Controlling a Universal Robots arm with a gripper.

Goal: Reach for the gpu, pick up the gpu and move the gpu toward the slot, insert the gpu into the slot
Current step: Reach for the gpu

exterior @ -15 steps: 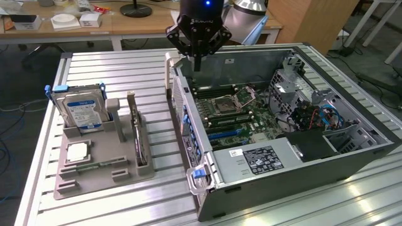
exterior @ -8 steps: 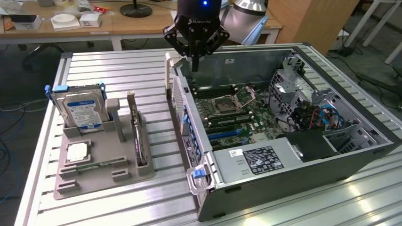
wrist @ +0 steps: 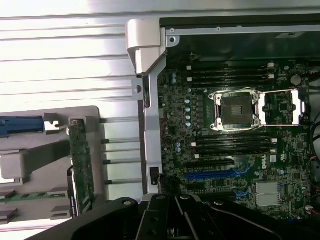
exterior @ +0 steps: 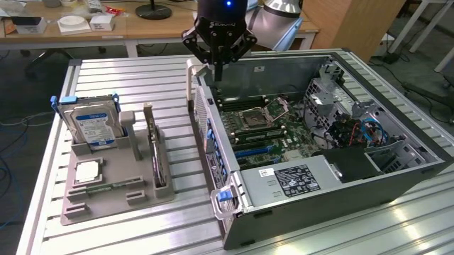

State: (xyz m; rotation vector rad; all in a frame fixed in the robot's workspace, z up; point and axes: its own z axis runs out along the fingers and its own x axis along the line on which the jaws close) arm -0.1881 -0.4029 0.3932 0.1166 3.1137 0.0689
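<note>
The gpu (exterior: 156, 155) is a thin green card standing on edge in a grey holder (exterior: 78, 210) at the exterior view's left of the open computer case (exterior: 341, 180). In the wrist view the gpu (wrist: 81, 167) is a narrow green strip beside the case wall. My gripper (exterior: 218, 73) hangs shut and holding nothing over the case's far corner, well apart from the gpu. Its dark fingers (wrist: 165, 220) show in the wrist view. The blue slot (exterior: 257, 151) lies on the motherboard; the slot (wrist: 215, 175) is bare.
The holder also carries an upright hard drive (exterior: 89, 123) with a blue label, a processor chip (exterior: 86, 171) and a small memory stick (exterior: 106, 187). The case's raised side wall (exterior: 206, 133) stands between holder and motherboard. Desks and cables lie beyond the slatted table (exterior: 127, 79).
</note>
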